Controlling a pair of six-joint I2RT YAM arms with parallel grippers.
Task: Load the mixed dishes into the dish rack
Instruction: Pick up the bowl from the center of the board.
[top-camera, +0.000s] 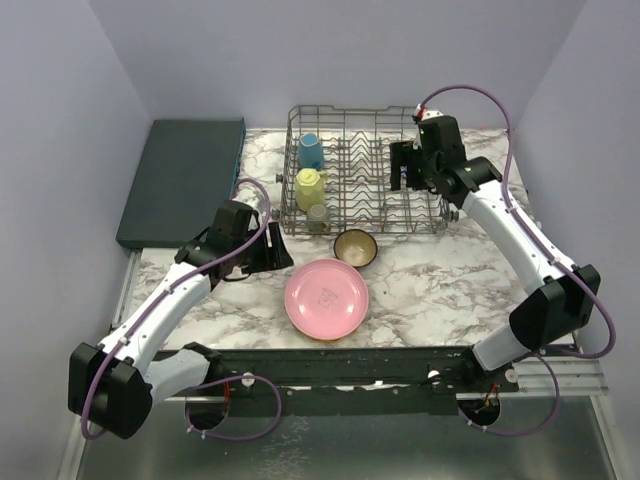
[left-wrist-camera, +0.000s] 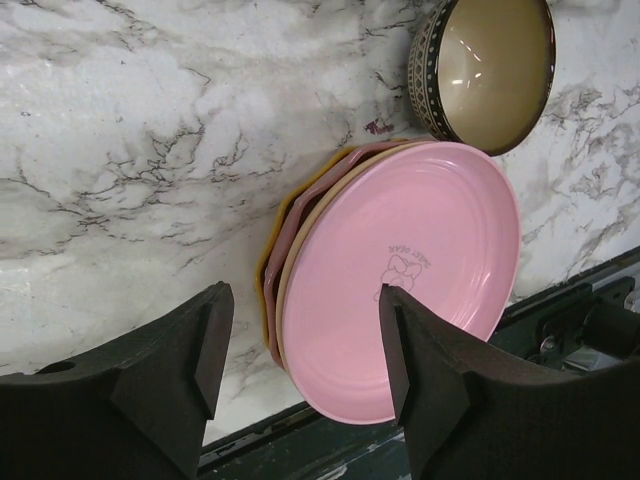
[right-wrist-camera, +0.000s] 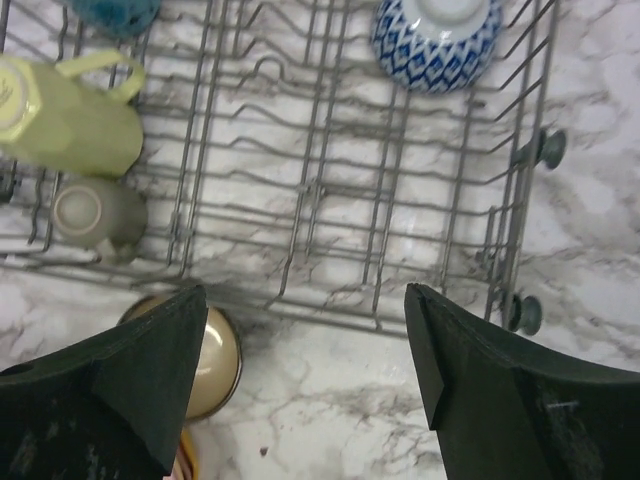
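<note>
The grey wire dish rack (top-camera: 365, 225) stands at the back of the marble table. It holds a blue mug (top-camera: 311, 151), a yellow mug (top-camera: 310, 187), a grey-green mug (top-camera: 317, 217) and, in the right wrist view, a blue-white bowl (right-wrist-camera: 437, 40). A pink plate (top-camera: 326, 298) tops a stack of plates in front; the left wrist view shows tan, dark red and orange rims (left-wrist-camera: 283, 250) under it. A small brown bowl (top-camera: 355, 247) sits beside the stack. My left gripper (left-wrist-camera: 305, 350) is open, above the stack's left edge. My right gripper (right-wrist-camera: 305, 345) is open and empty over the rack's front right.
A flat dark teal slab (top-camera: 185, 180) lies at the back left. Purple walls close in on both sides and behind. A dark metal rail (top-camera: 400, 365) runs along the table's near edge between the arm bases.
</note>
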